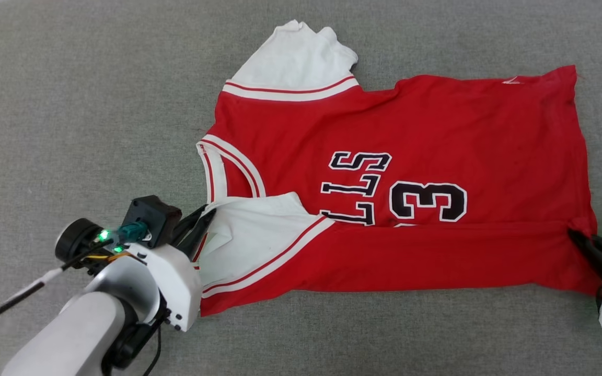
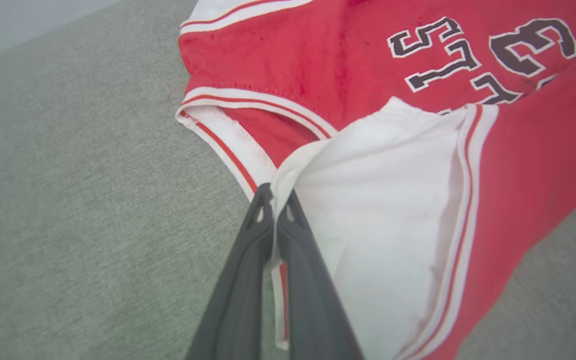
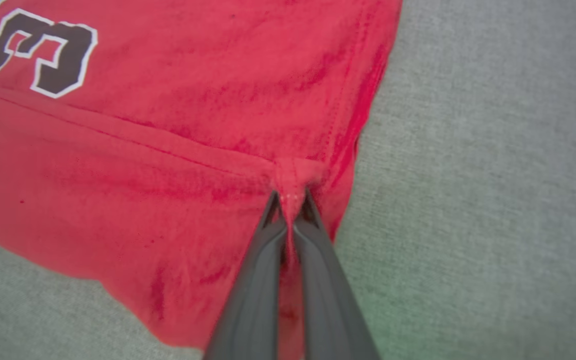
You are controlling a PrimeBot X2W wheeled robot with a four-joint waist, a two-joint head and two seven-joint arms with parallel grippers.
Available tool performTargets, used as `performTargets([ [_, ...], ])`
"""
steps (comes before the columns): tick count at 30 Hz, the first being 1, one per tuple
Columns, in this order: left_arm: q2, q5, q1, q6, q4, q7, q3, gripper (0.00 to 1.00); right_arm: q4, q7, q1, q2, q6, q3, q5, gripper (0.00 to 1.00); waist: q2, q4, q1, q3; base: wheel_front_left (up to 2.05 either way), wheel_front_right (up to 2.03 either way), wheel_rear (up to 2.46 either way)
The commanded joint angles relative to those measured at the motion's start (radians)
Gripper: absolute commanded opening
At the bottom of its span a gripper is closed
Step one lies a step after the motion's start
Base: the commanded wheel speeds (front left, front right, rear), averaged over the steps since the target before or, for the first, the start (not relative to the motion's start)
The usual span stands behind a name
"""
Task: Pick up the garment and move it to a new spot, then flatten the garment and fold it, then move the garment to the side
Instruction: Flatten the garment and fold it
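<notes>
Red garment (image 1: 437, 120) lies spread on the grey fabric worktop (image 1: 71, 78) in the head view, near side folded up over the lettering (image 1: 358, 180); left hand (image 1: 204, 216) pinches the white sleeve (image 1: 249, 235), right hand (image 1: 575, 235) nips the hem corner (image 1: 586, 224). Left wrist view: fingers (image 2: 238, 280) clamped tight on the sleeve edge beside the striped collar (image 2: 228, 145). Right wrist view: fingers (image 3: 253, 280) clenched on a bunched tuck of red hem.

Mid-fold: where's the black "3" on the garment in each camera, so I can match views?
Head view: the "3" sits right of centre on the garment.
Left wrist view: the "3" at top right.
Right wrist view: the "3" at top left.
Shared landmark: the folded edge running beside the "3".
</notes>
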Motion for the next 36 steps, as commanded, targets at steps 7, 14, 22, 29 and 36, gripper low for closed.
performTargets([
  [7,-0.066,-0.035,-0.037,-0.036,0.13,-0.008,-0.023,1.0,0.084,0.019,-0.064,0.027,-0.001,0.042,-0.029,1.0,0.0,0.005,-0.0002,0.004,0.0,0.0,0.0],
  [14,-0.115,-0.069,-0.004,-0.007,0.217,-0.063,-0.001,1.0,0.109,0.023,-0.076,0.043,-0.001,0.071,-0.019,1.0,0.0,0.001,-0.0002,-0.051,0.0,0.0,0.0],
  [22,-0.099,-0.127,0.106,0.07,0.158,-0.062,0.04,1.0,0.127,0.104,-0.009,0.093,-0.001,0.01,-0.02,1.0,0.0,0.005,-0.0002,-0.167,0.0,0.0,0.0],
  [29,-0.086,-0.176,0.262,0.185,-0.001,-0.045,0.068,1.0,0.081,0.216,0.093,0.173,-0.001,-0.125,-0.059,1.0,0.0,0.007,-0.0002,-0.214,0.0,0.0,0.0],
  [36,-0.093,-0.201,0.36,0.263,-0.097,-0.022,0.065,1.0,-0.013,0.269,0.181,0.273,-0.001,-0.262,-0.118,1.0,0.0,0.006,-0.0002,-0.211,0.0,0.0,0.0],
])
